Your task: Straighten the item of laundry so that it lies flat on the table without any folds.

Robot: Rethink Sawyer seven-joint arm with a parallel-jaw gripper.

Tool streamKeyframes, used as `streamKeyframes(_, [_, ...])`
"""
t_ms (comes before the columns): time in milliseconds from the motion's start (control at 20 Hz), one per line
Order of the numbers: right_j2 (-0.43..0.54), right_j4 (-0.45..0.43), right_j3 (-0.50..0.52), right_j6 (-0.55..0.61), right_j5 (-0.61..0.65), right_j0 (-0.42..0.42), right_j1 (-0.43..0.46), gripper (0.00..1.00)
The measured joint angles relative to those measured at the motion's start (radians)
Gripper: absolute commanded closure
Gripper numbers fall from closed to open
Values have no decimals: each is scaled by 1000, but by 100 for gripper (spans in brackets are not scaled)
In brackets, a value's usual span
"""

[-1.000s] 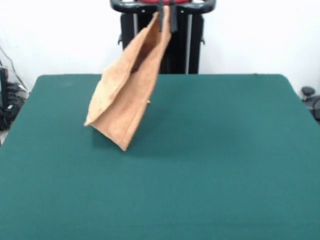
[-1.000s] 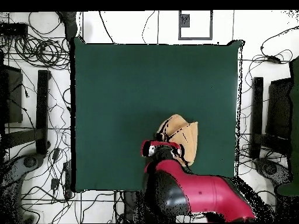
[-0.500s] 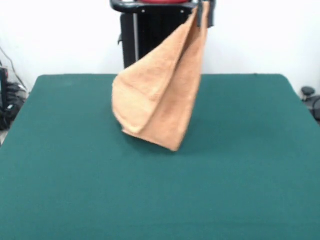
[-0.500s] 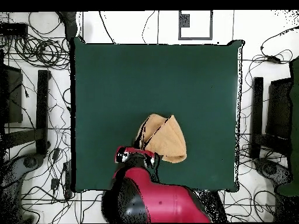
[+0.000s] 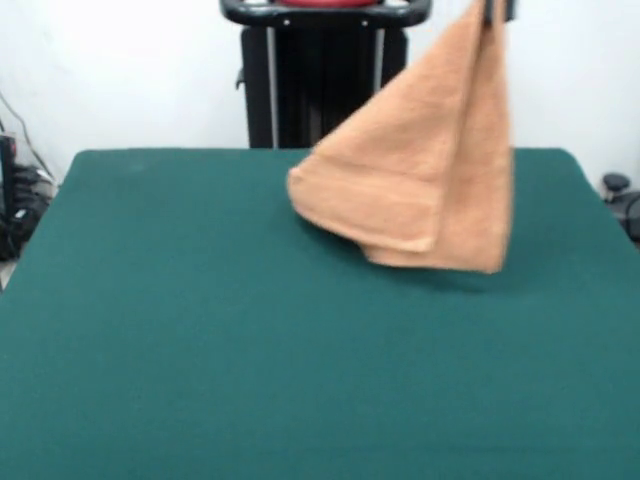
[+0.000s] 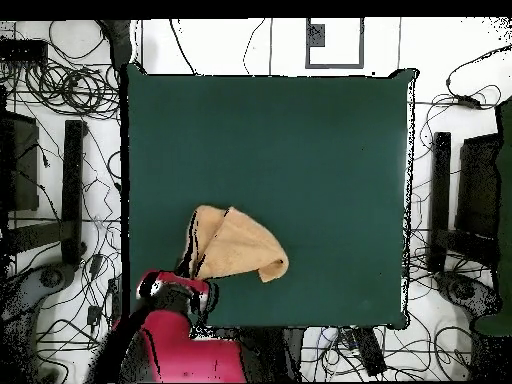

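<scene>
the pincer [image 5: 493, 10] is clamped on an orange-tan terry towel [image 5: 430, 185], which hangs folded below it, above the green surface [image 5: 250, 370].

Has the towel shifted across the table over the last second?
Yes. In the front view the towel, hanging from the gripper, has swung from left of the black pedestal to its right.

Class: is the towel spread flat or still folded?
Folded: the towel hangs bunched from the gripper, doubled over itself above the table.

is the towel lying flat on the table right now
No, the towel hangs from the gripper at the front view's top, draped in folds above the table.
</scene>
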Motion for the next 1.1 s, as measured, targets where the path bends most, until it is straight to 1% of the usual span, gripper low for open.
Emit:
streamKeyframes(50, [-36, 12, -19, 28, 22, 61, 12, 100])
streamKeyframes(100, [-116, 47, -64, 104, 80, 199, 43, 100])
streamKeyframes(200, [-157, 65, -89, 154, 113, 269, 61, 100])
streamKeyframes(250, [-192, 81, -112, 205, 146, 327, 77, 100])
streamKeyframes(350, [-225, 96, -135, 263, 183, 380, 91, 100])
streamKeyframes(400, [-253, 106, -158, 318, 218, 419, 103, 100])
streamKeyframes(450, [-269, 113, -171, 355, 241, 438, 109, 100])
streamKeyframes(550, [-296, 121, -194, 413, 277, 460, 116, 100])
streamKeyframes(600, [-323, 123, -218, 464, 310, 471, 125, 100])
streamKeyframes(850, [-363, 124, -252, 520, 347, 474, 134, 100])
streamKeyframes(1050, [-368, 123, -254, 523, 349, 434, 114, 100])
streamKeyframes(1100, [-360, 124, -246, 522, 349, 390, 92, 100])
